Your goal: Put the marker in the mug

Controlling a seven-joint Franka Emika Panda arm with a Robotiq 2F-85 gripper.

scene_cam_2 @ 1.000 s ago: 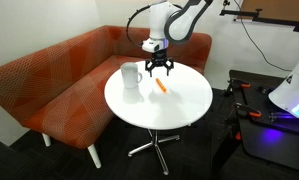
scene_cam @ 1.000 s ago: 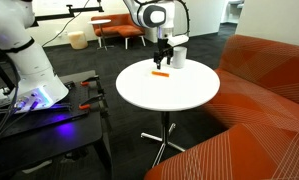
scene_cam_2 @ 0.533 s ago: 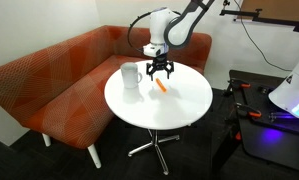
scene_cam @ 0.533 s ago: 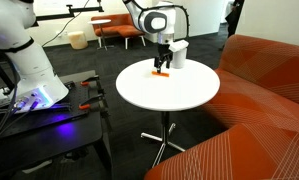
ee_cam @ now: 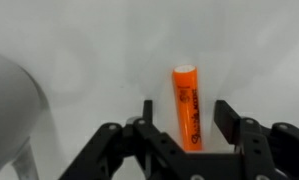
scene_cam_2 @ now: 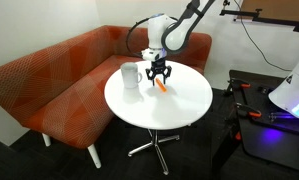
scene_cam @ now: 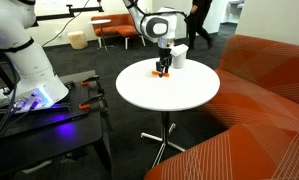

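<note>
The orange marker [ee_cam: 187, 105] lies flat on the round white table [scene_cam_2: 179, 105]. It also shows in both exterior views [scene_cam: 163, 74] [scene_cam_2: 162, 86]. My gripper [ee_cam: 185, 118] is open and lowered over the marker, one finger on each side, not touching it; it is also in both exterior views [scene_cam: 164, 67] [scene_cam_2: 157, 75]. The white mug [scene_cam_2: 131, 76] stands upright on the table just beside the gripper, and its rounded side fills the left edge of the wrist view [ee_cam: 14, 110]. In an exterior view the mug [scene_cam: 179, 53] is partly behind the gripper.
An orange sofa [scene_cam_2: 49, 80] curves round the table. My own white robot arm [scene_cam: 24, 50] stands on a black bench [scene_cam: 49, 120] with tools. A person [scene_cam: 199, 20] walks in the background. The table has a thin metal foot [scene_cam_2: 154, 145].
My gripper has come down towards the table over the marker. The marker and the mug have not moved.
</note>
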